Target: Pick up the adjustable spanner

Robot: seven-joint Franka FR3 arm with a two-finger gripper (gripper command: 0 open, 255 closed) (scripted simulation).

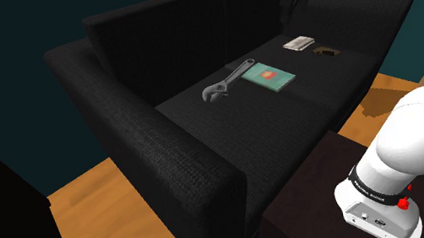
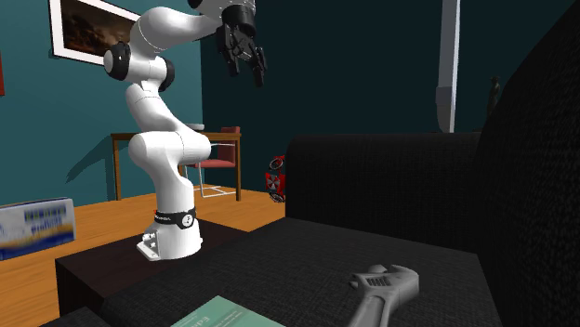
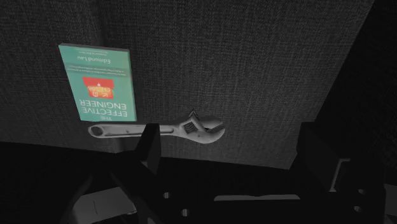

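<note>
End effector (image 3: 233, 137) fingers are seen spread apart, nothing pinched, positioned well above the black sofa (image 1: 208, 165). Adjustable spanner (image 1: 227, 84) is laid flat on the seat cushion, just beside a green book (image 1: 271, 77), on the shoulder view's left of it.

This is a living room in a home. A black fabric sofa (image 1: 162, 138) stands on an orange wooden floor (image 1: 115, 230) before teal walls (image 2: 325, 65). At the second exterior view's upper left hangs a framed picture (image 2: 88, 32), with a wooden table (image 2: 124, 138) and a chair (image 2: 221, 163) below it.
</note>
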